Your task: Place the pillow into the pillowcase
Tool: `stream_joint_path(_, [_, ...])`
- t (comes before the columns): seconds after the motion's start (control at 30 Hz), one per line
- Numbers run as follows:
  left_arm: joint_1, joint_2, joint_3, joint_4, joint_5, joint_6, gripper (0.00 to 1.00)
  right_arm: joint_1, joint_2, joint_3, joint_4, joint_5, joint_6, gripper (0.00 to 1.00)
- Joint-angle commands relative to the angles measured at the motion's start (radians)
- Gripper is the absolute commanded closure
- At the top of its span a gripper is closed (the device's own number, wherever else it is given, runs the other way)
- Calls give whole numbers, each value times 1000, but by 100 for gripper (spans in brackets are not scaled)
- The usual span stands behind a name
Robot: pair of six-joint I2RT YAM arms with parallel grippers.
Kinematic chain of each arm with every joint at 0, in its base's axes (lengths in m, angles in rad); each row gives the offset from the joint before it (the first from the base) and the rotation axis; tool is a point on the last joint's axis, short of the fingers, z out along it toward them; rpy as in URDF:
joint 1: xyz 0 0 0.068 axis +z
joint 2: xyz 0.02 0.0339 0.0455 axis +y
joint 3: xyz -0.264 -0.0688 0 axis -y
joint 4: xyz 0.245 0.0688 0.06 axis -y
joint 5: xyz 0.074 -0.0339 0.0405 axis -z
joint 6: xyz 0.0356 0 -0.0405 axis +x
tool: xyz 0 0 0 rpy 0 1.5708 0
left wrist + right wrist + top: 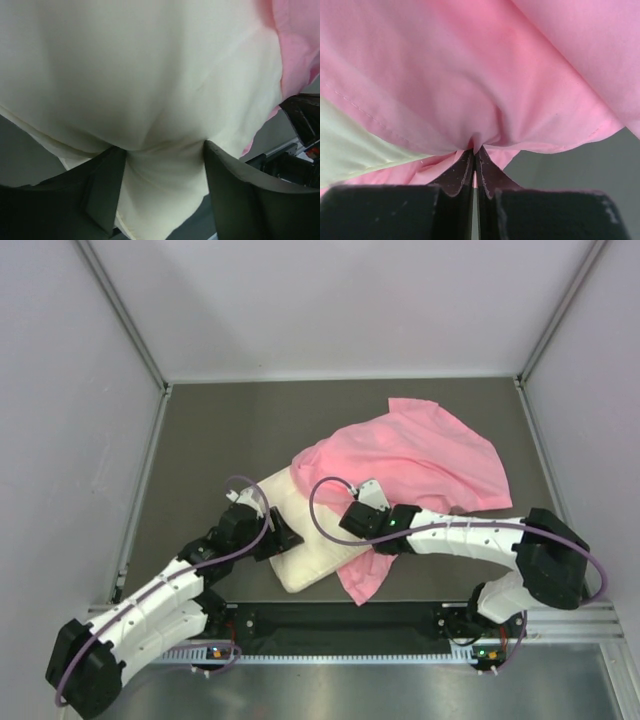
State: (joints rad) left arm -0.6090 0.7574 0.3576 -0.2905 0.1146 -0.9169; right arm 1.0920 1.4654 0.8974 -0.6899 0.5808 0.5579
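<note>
The left gripper (pixel 162 150) sits at the left edge of the pillow (pixel 305 545). Its jaws stand wide, one finger (pixel 102 190) on each side of a bulging fold of the cream fabric. Both fingers press into the fold and creases run in between them, so it is closing on the pillow. The pillow lies on the table (pixel 220 430) near the front edge, between the two arms. Its near left part is bare and its far right part is under the pillowcase (pixel 410 455). The pillowcase spreads away to the back right, and a pink flap sticks out from under the pillow's near right edge. The right gripper (pixel 473 155) is over that covered part. Its jaws are clenched tight on a pinch of pink cloth that gathers into puckers at the fingertips.
</note>
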Motion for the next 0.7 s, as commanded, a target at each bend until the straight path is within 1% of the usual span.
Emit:
stream_joint_path(0.0, [-15,52,-26,140,3,-25,37,22,-60,5,21,-9,10,100])
stream_joint_path(0.07, [-23,65,-48,188,13,-33,52,31,-118,-9,46,-71,-9,100])
stream_joint_path(0.1, [-28,66,-54,200,13,-33,65,34,-140,-12,52,-96,-19,100])
stream_joint_path(0.17, [-50,68,-48,206,-12,-30,72,42,-206,-20,79,-186,-33,100])
stream_joint_path(0.2, [-58,68,-40,206,-21,-28,84,45,-229,-22,93,-256,-45,100])
stream_joint_path(0.23, [-64,68,-39,208,-39,-30,90,46,-252,-26,111,-298,-53,100])
stream_joint_path(0.27, [-78,69,-37,217,-47,-33,93,49,-292,-35,150,-338,-58,100])
stream_joint_path(0.3, [-84,71,-36,226,-50,-37,94,49,-309,-40,170,-413,-62,100])
stream_joint_path(0.37, [-107,82,-35,275,-65,-62,96,51,-339,-48,222,-487,-62,100])
stream_joint_path(0.4, [-118,86,-34,281,-79,-71,98,52,-338,-49,236,-549,-62,100])
stream_joint_path(0.43, [-147,100,-31,322,-95,-80,100,54,-333,-48,246,-571,-62,100])
stream_joint_path(0.47, [-162,108,-26,361,-142,-95,100,57,-327,-43,266,-576,-59,100])
stream_joint_path(0.5, [-182,117,-10,379,-165,-102,100,62,-323,-40,274,-617,-56,100])
stream_joint_path(0.57, [-242,154,18,407,-220,-109,100,69,-303,-26,296,-644,-52,100])
stream_joint_path(0.6, [-261,166,56,424,-272,-109,100,69,-297,-20,317,-673,-52,100])
stream_joint_path(0.67, [-297,209,99,441,-320,-102,100,72,-281,20,326,-697,-53,100])
